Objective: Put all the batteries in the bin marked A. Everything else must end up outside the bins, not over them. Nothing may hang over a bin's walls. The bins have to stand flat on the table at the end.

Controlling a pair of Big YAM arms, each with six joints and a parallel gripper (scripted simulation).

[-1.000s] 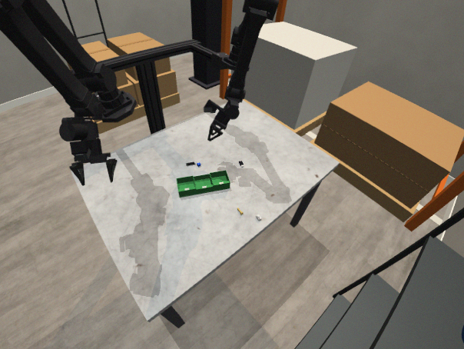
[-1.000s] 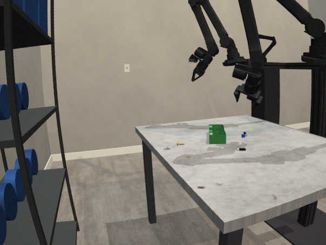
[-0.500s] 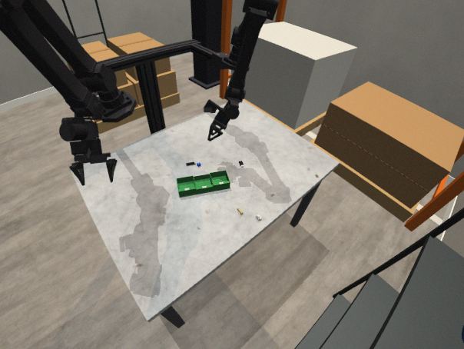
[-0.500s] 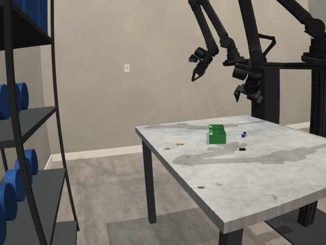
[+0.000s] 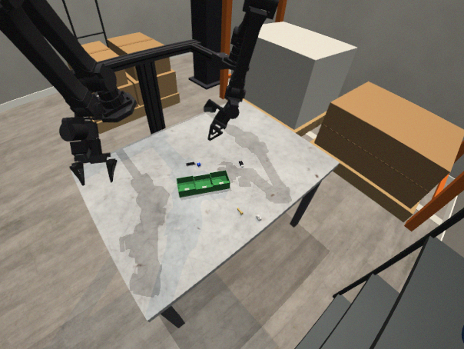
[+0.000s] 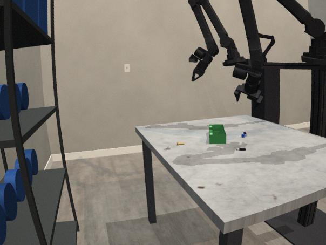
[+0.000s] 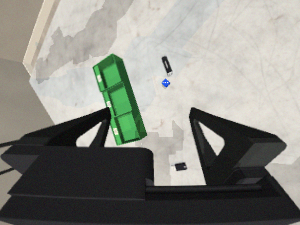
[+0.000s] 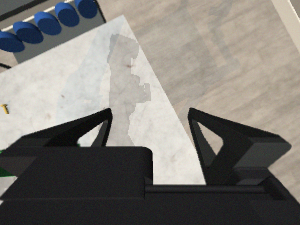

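Note:
A green row of three bins (image 5: 203, 184) stands in the middle of the table; it also shows in the left wrist view (image 7: 119, 101). I cannot read its white labels. A black battery (image 5: 190, 164) and a small blue piece (image 5: 198, 164) lie just behind the bins. A second black battery with a white end (image 5: 241, 163) lies behind their right end. A yellow screw (image 5: 240, 211) and a small silver piece (image 5: 258, 217) lie in front. My left gripper (image 5: 213, 134) hangs open and empty high over the back edge. My right gripper (image 5: 97, 177) hangs open and empty over the table's left edge.
Cardboard boxes (image 5: 388, 142) and a white block (image 5: 303, 69) stand beyond the table's right side. The black arm stand (image 5: 150, 92) rises behind the table. A shelf with blue rolls (image 6: 16, 135) stands off the table.

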